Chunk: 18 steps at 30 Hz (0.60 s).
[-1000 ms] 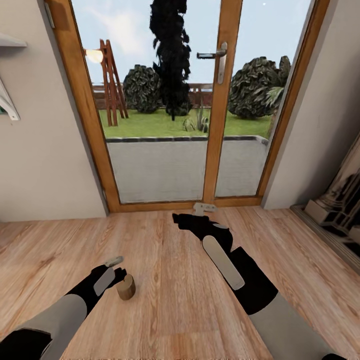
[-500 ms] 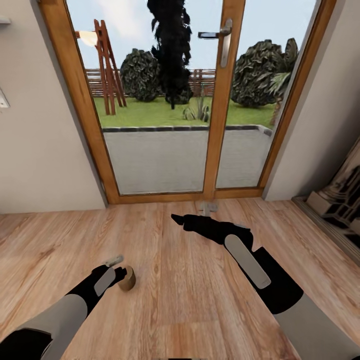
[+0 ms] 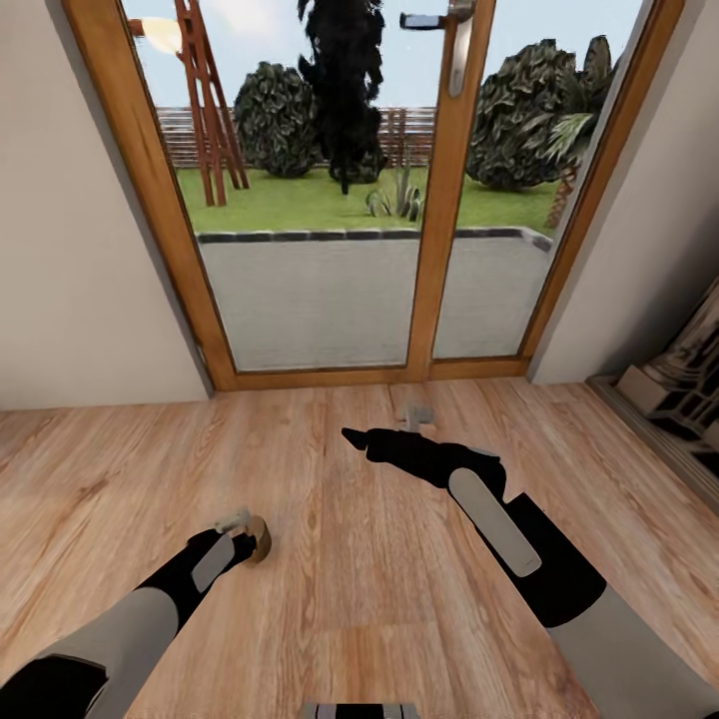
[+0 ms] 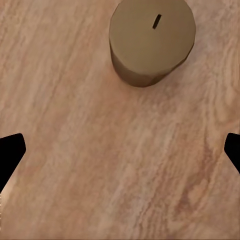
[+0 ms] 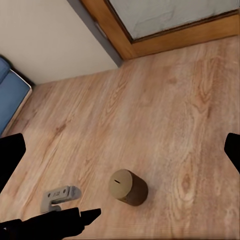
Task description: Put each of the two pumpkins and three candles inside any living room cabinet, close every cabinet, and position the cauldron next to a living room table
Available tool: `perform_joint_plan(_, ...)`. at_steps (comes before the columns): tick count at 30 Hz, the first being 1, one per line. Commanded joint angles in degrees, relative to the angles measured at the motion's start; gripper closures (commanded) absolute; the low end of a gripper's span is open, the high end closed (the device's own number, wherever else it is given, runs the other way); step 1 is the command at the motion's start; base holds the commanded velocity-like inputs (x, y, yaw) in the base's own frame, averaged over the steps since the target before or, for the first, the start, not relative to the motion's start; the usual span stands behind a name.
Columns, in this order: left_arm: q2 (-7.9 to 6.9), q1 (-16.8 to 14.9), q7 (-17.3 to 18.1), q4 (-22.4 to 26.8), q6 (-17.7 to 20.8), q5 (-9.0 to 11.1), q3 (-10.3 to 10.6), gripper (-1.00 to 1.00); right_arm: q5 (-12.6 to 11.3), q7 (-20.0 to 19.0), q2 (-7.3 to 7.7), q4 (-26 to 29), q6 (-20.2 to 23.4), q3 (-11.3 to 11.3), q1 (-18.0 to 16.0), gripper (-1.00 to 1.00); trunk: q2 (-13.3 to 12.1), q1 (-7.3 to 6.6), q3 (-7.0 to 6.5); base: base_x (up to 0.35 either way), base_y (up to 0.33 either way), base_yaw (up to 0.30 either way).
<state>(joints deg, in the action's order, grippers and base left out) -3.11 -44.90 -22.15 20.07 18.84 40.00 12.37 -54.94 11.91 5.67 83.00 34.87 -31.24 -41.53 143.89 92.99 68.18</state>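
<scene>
Wood floor (image 3: 359, 599) before glass patio doors (image 3: 330, 200) | candle (image 3: 258, 536) upright on floor, axis vertical | left gripper (image 3: 238, 529) open, empty, candle just beyond its fingertips at 1 o'clock | right gripper (image 3: 399, 429) open, farther away | left arm nearer.

I'm in a home, in a room that opens onto a garden. Under me runs a warm wood-plank floor (image 3: 379, 599), between plain pale walls (image 3: 70, 250). Ahead stands a wood-framed glass door (image 3: 330, 190) with a metal lever handle (image 3: 439, 20); through it I see a paved patio (image 3: 359, 300), a lawn, a fence and shrubs.
</scene>
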Motion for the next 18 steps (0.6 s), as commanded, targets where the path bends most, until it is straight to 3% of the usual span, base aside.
perform_joint_plan(1, -0.06, -0.01, -0.44, 0.15, 0.23, 0.5, 0.64, -1.0, -0.61, 0.57, 0.04, 0.07, -0.01, -0.1, -0.07, -1.0, 0.04, 0.01, 0.28, 0.0, 0.0, 0.0)
perform_joint_plan(10, -0.06, -0.01, -0.44, 0.15, 0.23, 0.52, 0.96, -1.0, -0.6, 0.57, 0.04, 0.05, -0.06, -0.07, -0.07, -1.0, 0.16, 0.24, 2.27, 0.0, 0.0, 0.0)
perform_joint_plan(18, 0.31, -0.01, -0.4, 0.15, 0.15, 0.68, 1.2, -1.0, -0.6, 0.57, 0.04, -0.04, -0.07, -0.07, -0.06, -1.0, 0.16, 0.24, 2.27, 0.0, 0.0, 0.0)
